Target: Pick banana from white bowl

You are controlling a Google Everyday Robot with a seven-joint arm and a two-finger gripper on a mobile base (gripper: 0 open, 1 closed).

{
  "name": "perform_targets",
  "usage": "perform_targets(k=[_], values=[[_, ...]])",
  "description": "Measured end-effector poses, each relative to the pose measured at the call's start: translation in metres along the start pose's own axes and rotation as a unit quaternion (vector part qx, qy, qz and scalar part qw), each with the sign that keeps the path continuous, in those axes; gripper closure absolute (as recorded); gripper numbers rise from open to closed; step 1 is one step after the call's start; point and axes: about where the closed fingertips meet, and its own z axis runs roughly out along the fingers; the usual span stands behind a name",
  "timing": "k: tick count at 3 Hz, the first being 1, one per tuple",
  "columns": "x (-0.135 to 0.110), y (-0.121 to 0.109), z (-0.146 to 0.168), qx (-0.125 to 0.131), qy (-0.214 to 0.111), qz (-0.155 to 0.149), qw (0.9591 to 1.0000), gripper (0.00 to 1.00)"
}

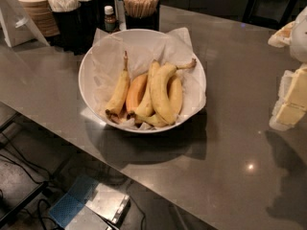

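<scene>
The white bowl (85, 87), lined with crinkled white paper, stands on the grey counter at centre left. Several bananas lie in it. The banana (160, 94) is the longest and thickest, bright yellow and strongly curved, with its brownish stem pointing up right. It lies right of centre in the bunch. An orange-tinted banana (135, 92) and a slimmer banana with a blackened tip (119, 91) lie to its left. My gripper (293, 97) is at the right edge of the view, above the counter and well to the right of the bowl. It holds nothing that I can see.
Dark cups of wooden sticks (140, 6) and straws (72, 13), a small bottle (110, 18) and stacked paper cups (36, 8) stand behind the bowl. The counter's front edge runs diagonally below the bowl. Cables and a blue box (86, 205) lie on the floor.
</scene>
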Motion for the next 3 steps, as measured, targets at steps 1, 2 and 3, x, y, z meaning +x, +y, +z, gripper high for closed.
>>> perform_targets(k=[1, 2, 3], values=[[0.000, 0.000, 0.000, 0.000, 0.000, 0.000, 1.0000, 0.00], [-0.008, 0.003, -0.003, -0.001, -0.009, -0.005, 0.9999, 0.00], [-0.044, 0.014, -0.008, -0.025, -0.026, -0.021, 0.9991, 0.00]])
